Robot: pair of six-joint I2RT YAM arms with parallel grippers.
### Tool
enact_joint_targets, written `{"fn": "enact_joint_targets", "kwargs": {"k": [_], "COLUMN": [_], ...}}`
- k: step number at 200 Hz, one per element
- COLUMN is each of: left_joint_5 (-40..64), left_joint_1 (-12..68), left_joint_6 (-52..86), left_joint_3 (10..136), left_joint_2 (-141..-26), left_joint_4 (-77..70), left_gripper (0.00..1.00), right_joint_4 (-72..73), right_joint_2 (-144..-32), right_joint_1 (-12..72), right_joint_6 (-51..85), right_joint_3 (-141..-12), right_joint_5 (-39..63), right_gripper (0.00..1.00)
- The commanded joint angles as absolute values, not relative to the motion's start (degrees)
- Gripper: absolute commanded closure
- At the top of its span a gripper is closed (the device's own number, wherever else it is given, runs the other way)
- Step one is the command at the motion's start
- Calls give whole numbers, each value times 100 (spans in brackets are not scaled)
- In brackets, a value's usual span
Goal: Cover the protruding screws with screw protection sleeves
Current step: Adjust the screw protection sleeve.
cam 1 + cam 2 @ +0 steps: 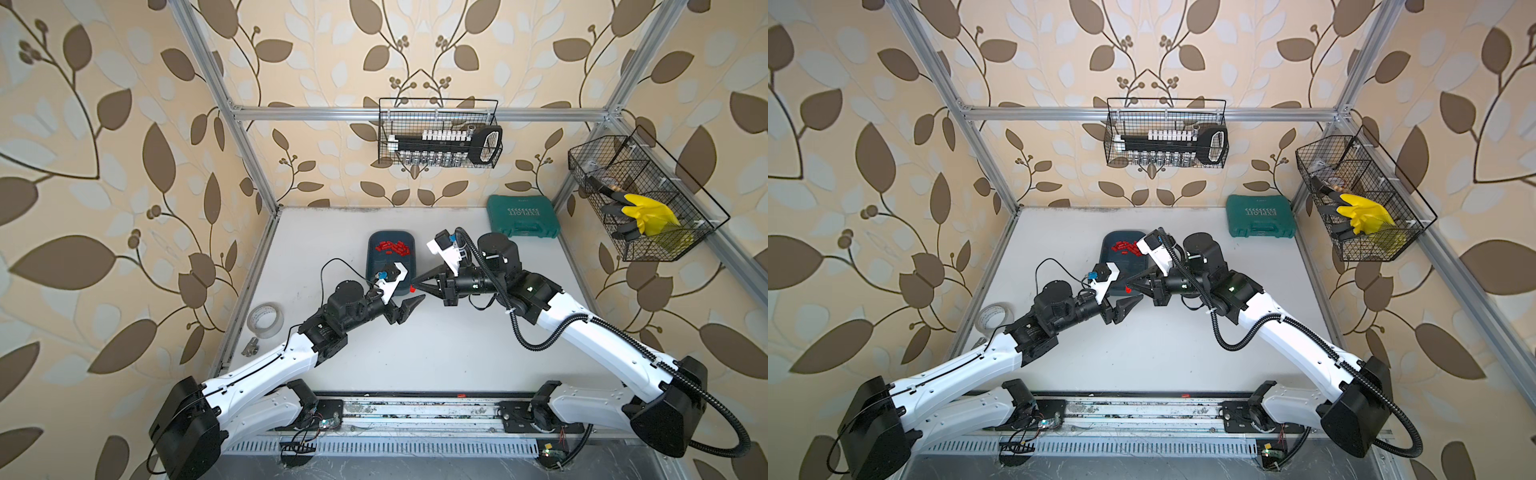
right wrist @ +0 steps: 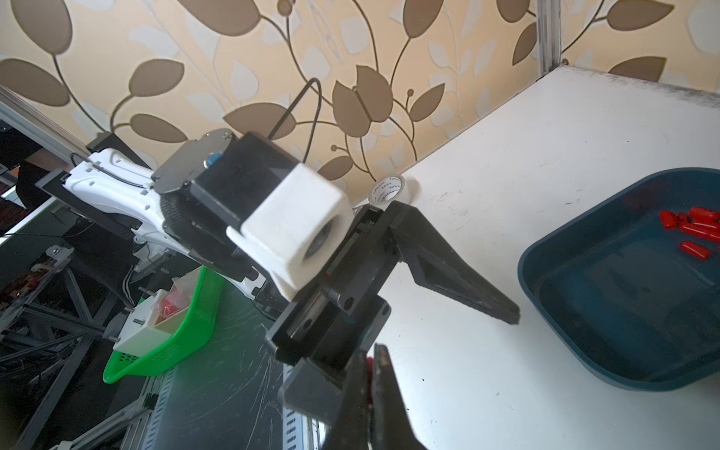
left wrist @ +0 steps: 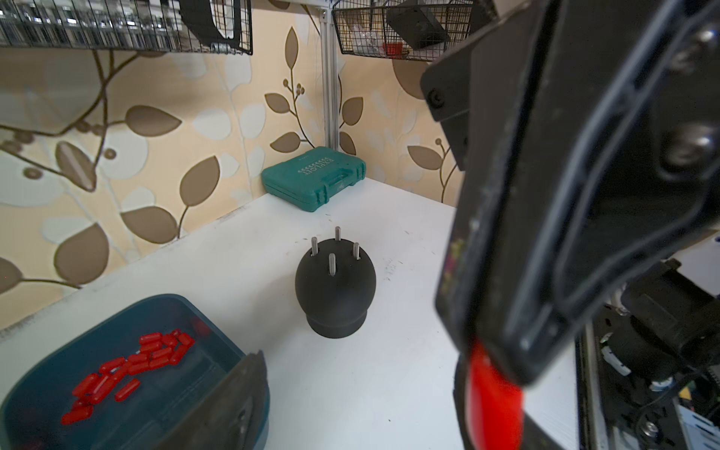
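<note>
One green "EXPLOIT" case (image 1: 523,222)

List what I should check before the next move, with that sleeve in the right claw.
1. Right claw shut on one red sleeve: ok.
2. Left claw open, beside that tip: ok.
3. Protruding screws, four, all bare: ok.
4. Black dome standing upright: ok.
5. Which way the sleeve's open end faces: cannot tell.
6. Spare sleeves in the blue tray: ok.
</note>
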State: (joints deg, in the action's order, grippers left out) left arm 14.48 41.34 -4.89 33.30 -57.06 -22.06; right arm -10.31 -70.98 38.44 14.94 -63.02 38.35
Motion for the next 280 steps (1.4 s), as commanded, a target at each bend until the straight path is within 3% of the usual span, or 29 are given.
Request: {"fn": "enact_joint_targets", "kwargs": {"k": [1,49,64,101,123,149,191,280], "left_joint_5": [1453,1689,1696,1741,1725,1738,1784,1738], "left_joint_1": [4186,4199,4201,4209,4201,4203,4201,4206], "left_joint_6": [-546,-506,-492,-488,-483,-518,-552,-606], "left_joint_3": [3595,3523,3522,3549,3551,3551,3597,3612], "left_joint_2": [-5622,-5381,-5364,-5379,-5392,-5422,-5483,-5511], "left_joint_4": [-2548,-2573,-2575,-2653,-2664,-2659,-2672,-2698], "left_gripper": [31,45,57,59,71,78,79,92], "right_joint_4": [-1140,-1065,-1064,-1081,-1135,-1134,-1178,-1248], "right_joint_2": [-7049,-7050,-7032,-7066,-7084,-7080,-7134,-7189], "right_joint_1": [3935,3999,4023,4034,4033,4157,4210,4245], "right_joint_6": [1199,1331,1353,1428,1484,1538,1625,1696], "right_joint_3": [-6231,-6197,-6186,-6200,-6231,-6232,-6274,-6310], "right_joint_5": [3683,3233,3008,2844,2646,2503,2405,2196], "right_gripper": [100,100,100,100,100,100,100,100]}}
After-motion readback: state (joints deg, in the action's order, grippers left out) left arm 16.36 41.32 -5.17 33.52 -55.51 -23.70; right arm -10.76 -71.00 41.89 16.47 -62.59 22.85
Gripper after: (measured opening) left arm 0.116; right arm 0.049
